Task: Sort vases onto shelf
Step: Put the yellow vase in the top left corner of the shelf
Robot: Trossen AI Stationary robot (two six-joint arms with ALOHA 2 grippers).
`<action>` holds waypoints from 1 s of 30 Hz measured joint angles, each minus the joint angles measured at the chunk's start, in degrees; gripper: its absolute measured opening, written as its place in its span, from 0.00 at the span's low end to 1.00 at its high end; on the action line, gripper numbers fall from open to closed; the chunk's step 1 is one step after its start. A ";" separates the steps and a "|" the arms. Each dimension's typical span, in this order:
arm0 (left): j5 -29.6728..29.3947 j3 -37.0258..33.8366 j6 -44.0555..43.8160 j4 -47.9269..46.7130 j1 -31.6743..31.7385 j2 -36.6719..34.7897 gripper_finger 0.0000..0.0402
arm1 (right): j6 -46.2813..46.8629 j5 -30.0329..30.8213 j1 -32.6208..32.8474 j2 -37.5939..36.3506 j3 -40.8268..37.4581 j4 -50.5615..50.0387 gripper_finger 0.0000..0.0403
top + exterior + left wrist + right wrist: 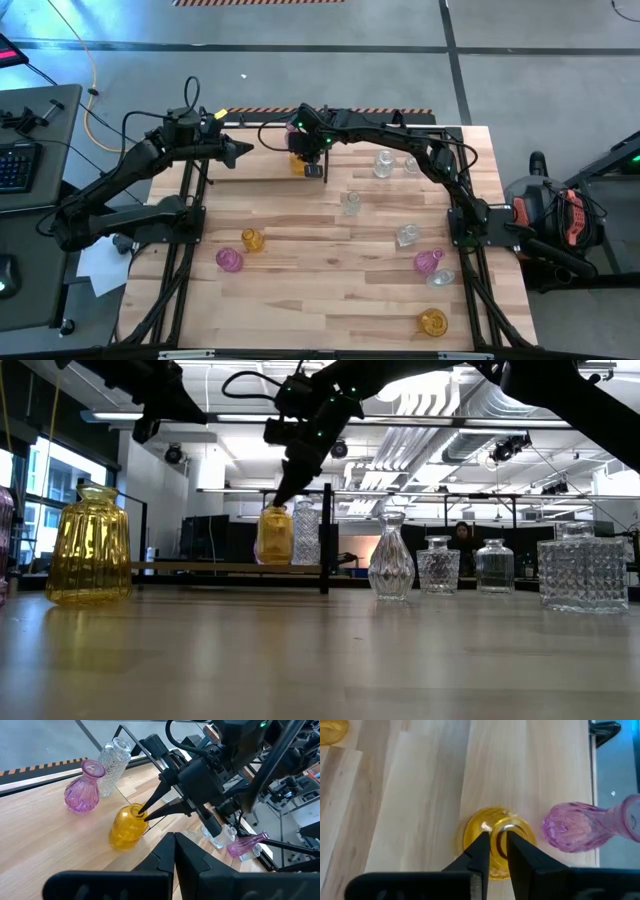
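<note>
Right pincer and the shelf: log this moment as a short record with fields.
right pincer: over the shelf, fingertips at the mouth of the amber vase, one tip seemingly inside the rim, narrow gap between them
amber vase: upright on the shelf board
shelf neighbours: pink vase and clear vase standing behind it
left pincer: shut, empty, at the shelf's left end
tabletop: more amber, pink and clear vases still off the shelf
</note>
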 joint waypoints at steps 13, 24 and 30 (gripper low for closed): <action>0.02 0.00 0.13 0.00 0.00 0.00 0.00 | 0.82 -0.16 0.21 0.00 0.00 4.07 0.10; 0.71 0.00 0.52 0.57 -2.09 1.63 0.00 | 10.41 0.43 2.86 -3.67 6.27 11.06 0.10; 1.67 -0.02 4.18 6.47 -5.89 8.25 0.00 | 17.13 5.55 2.90 -11.41 6.67 11.44 0.10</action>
